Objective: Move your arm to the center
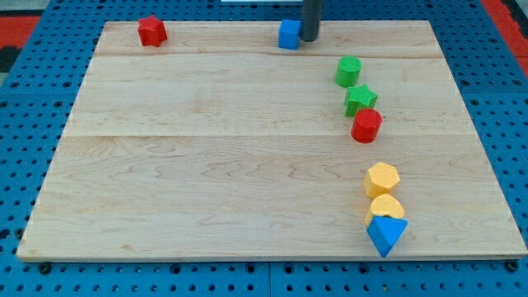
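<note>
My tip (309, 39) is at the view's top centre, on the far edge of the wooden board (206, 165). It stands just right of a blue cube (289, 35), touching or nearly touching it. A red star-shaped block (152, 30) lies at the top left. On the right side, a green cylinder (348, 71), a green star (360, 101) and a red cylinder (365, 125) form a short line. Lower right, a yellow hexagon (382, 179), a yellow rounded block (385, 208) and a blue triangle (386, 234) sit close together.
The board lies on a blue pegboard table (16, 165). Red surface shows at the top corners of the view.
</note>
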You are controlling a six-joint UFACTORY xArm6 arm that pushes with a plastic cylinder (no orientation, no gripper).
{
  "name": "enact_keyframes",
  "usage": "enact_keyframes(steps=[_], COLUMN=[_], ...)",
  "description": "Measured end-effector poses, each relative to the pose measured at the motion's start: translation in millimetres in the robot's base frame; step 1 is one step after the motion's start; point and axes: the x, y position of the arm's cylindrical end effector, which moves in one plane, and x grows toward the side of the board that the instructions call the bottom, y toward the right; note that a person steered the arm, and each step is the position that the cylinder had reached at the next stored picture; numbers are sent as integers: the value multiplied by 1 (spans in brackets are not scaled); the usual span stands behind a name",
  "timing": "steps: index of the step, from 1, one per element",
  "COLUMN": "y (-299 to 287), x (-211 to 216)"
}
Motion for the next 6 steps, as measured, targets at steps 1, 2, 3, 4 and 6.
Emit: enact_keyframes(steps=[1,2,3,4,6], y=[-34,-1,15,-12,-41], x=[-2,-7,29,52,82])
